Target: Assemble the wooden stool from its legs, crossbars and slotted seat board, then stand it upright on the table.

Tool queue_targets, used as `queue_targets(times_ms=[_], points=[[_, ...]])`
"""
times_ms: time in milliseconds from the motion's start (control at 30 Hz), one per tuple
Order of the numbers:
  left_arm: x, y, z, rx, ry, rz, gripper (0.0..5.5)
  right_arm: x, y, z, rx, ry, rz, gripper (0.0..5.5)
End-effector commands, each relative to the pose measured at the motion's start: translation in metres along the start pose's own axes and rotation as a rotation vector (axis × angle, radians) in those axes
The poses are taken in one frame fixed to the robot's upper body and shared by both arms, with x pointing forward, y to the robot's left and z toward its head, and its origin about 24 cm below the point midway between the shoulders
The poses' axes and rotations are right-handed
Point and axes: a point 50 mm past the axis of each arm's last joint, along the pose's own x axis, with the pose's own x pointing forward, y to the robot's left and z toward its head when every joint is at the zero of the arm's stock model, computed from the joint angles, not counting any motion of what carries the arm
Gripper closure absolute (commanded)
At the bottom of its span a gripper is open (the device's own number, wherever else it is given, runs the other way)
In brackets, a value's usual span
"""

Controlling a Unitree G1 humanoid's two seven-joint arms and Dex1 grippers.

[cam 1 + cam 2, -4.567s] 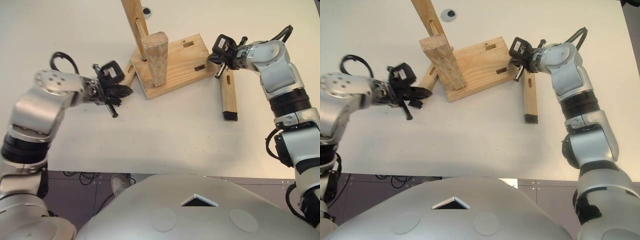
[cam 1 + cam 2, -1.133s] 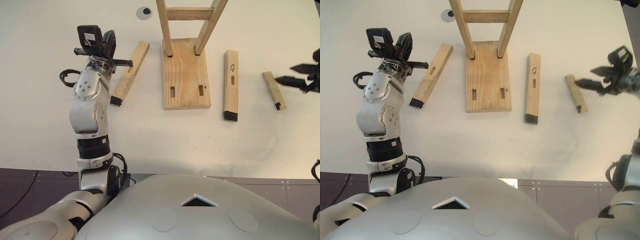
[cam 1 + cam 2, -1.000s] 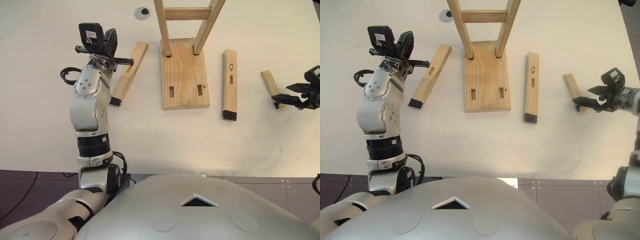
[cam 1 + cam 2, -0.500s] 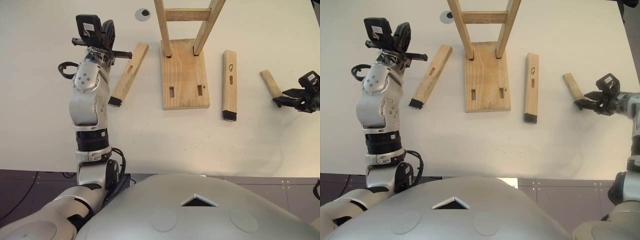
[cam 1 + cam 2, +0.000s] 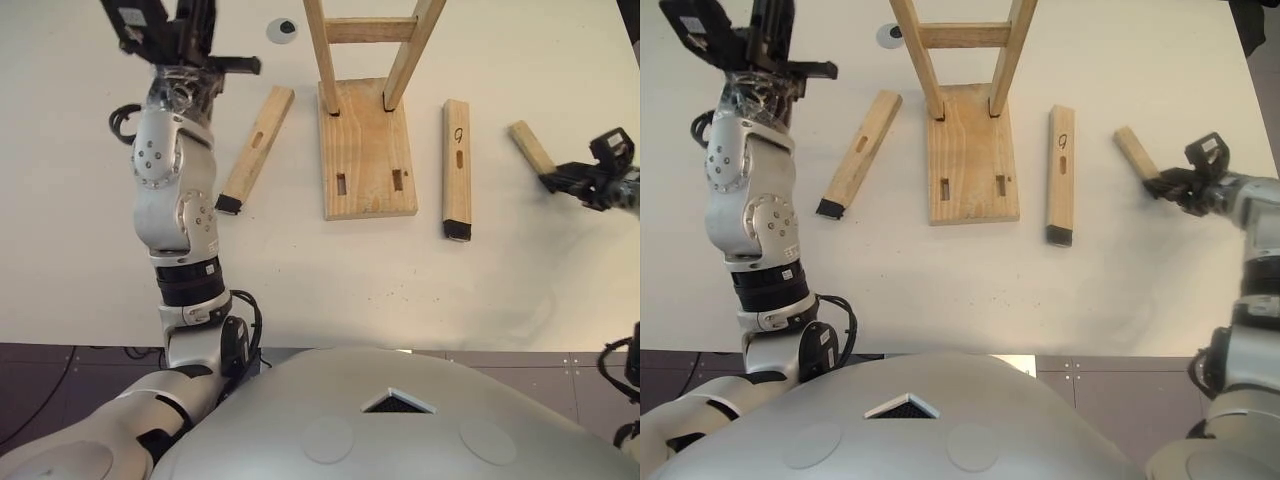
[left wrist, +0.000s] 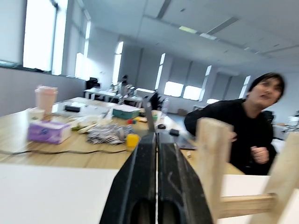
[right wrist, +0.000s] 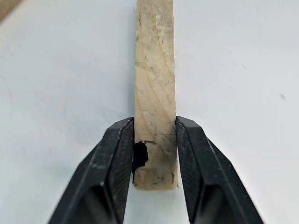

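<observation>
Short pale wooden crossbar [image 7: 155, 70] is held just above the white table [image 5: 330, 270], right side; right gripper [image 7: 155, 128] clamped on its very end. Risk: gripped so near the tip, it may swivel or slip when carried. Raised left gripper [image 6: 156, 140]: fingers together, empty. Count: one flat slotted seat board [image 5: 368, 140], mid-table; two seated legs [image 5: 322, 50]; two loose legs [image 5: 457, 165]; two crossbars, the fitted crossbar [image 5: 370, 28] included.

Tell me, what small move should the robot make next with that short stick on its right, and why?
Probably carry it on, higher and toward the middle. The right gripper is shut on the near end of the short crossbar, which is held just above the table. The slotted leg it likely joins lies apart from it, beside the seat board.
</observation>
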Motion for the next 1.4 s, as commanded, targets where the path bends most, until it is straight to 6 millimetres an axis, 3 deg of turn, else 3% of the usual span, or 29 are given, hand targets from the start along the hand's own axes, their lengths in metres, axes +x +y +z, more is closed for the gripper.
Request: queue_targets(times_ms=[33, 167, 233, 333, 500, 633, 967, 1167, 1400], points=[[0.007, -0.026, 0.025, -0.133, -0.074, -0.211, 5.16, -0.013, 0.002, 0.109, -0.102, -0.455, -0.087, 4.22], [0.013, -0.050, 0.043, -0.211, -0.073, -0.408, 4.66, -0.041, 0.040, 0.182, -0.176, -0.765, -0.004, 4.22], [0.015, -0.056, 0.048, -0.212, -0.057, -0.462, 4.35, -0.053, 0.062, 0.204, -0.249, -0.853, 0.068, 4.22], [0.019, -0.056, 0.054, -0.233, -0.056, -0.503, 3.92, -0.065, 0.101, 0.222, -0.381, -0.939, 0.174, 4.22], [0.027, -0.050, 0.065, -0.285, -0.080, -0.516, 3.19, -0.060, 0.150, 0.218, -0.482, -0.994, 0.280, 4.22], [0.032, -0.049, 0.067, -0.339, -0.069, -0.520, 2.67, -0.046, 0.164, 0.207, -0.477, -0.983, 0.252, 4.22], [0.037, -0.049, 0.058, -0.416, -0.004, -0.514, 2.67, -0.029, 0.192, 0.194, -0.487, -0.985, 0.266, 4.22], [0.037, -0.050, 0.047, -0.433, 0.033, -0.531, 3.55, -0.029, 0.191, 0.197, -0.522, -1.024, 0.206, 4.22], [0.038, -0.048, 0.049, -0.462, -0.024, -0.496, 4.61, -0.025, 0.185, 0.195, -0.545, -1.027, 0.173, 4.22]])
